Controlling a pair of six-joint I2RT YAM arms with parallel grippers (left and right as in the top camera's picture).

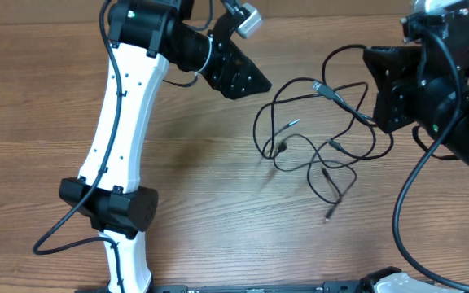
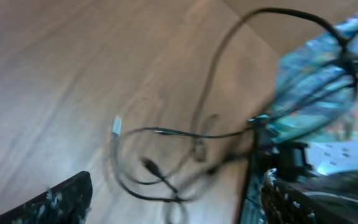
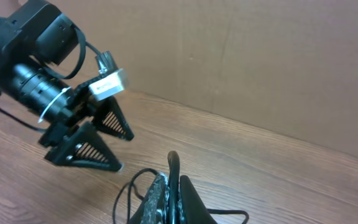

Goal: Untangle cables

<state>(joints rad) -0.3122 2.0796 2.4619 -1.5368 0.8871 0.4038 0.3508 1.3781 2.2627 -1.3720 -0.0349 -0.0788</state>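
Observation:
Several thin black cables lie in a loose tangle on the wooden table, right of centre. One silver-tipped plug points right, and another plug end lies nearest the front. My left gripper is open and empty, hovering up and left of the tangle. Its wrist view, blurred, shows the cables and the silver tip ahead of its spread fingers. My right gripper is at the tangle's right edge. It is shut on a black cable that sticks up between its fingers.
The left arm's white links cross the left half of the table. The right arm's body and thick black wires fill the right edge. The left gripper faces the right wrist camera. A brown wall stands behind the table.

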